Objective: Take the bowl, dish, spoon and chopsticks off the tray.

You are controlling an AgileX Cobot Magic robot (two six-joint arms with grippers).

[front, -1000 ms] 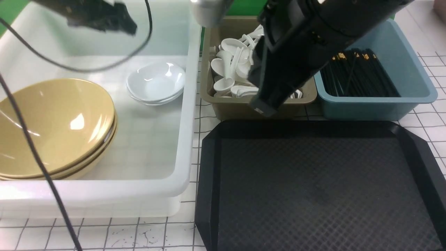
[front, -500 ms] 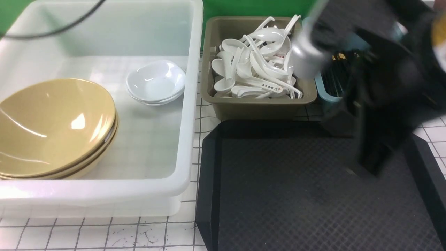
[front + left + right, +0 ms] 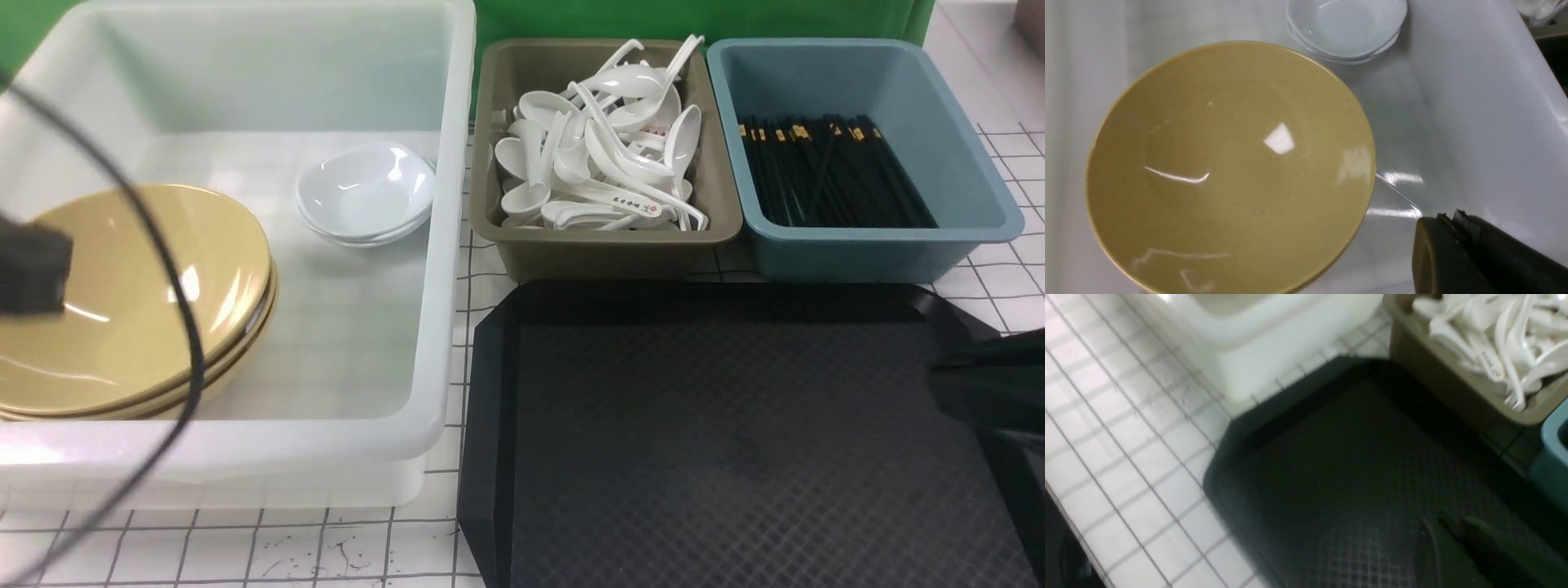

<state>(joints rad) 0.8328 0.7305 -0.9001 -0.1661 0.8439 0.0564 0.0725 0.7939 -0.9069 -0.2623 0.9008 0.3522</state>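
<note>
The black tray has nothing lying on it. The yellow bowl tops a stack in the white tub, with the white dish stacked beyond it. Several white spoons fill the olive tub. The black chopsticks lie in the blue tub. My left gripper is shut and empty, held high, showing in front of the bowl in the front view. My right gripper is shut on nothing, high over the tray near its right edge. It shows as a dark wedge in the front view.
The white tub stands left of the tray. The olive tub and the blue tub stand behind it. A black cable loops across the tub, and a dark part of the left arm shows at the left edge.
My left gripper has shut and its arm moved to the left edge. My right arm swung from over the olive tub to the tray's right edge, uncovering both small tubs.
</note>
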